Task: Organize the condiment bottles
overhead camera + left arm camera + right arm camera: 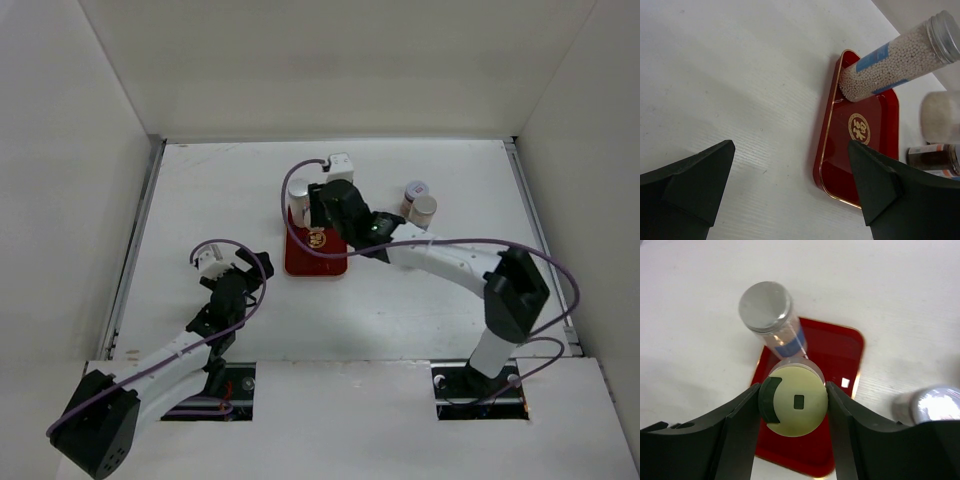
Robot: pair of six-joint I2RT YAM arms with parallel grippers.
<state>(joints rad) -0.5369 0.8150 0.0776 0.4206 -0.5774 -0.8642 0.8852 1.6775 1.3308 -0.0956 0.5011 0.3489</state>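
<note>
My right gripper [794,390] is shut on a condiment bottle with a yellow-green cap [797,402], both fingers pressed against the cap's sides, above the red tray [837,355]. Just behind it, a clear bottle of white beads with a silver cap [766,307] stands on the tray's far end [298,190]. From above, the right gripper hides only the held bottle's top. My left gripper [792,185] is open over bare table, left of the tray's near corner [830,170]; nothing is between its fingers. The left wrist view shows the bead bottle [895,62] too.
Two more bottles [416,190] [424,208] stand together on the table right of the tray. A silver cap [930,405] shows at the right in the right wrist view. White walls close in the table on three sides.
</note>
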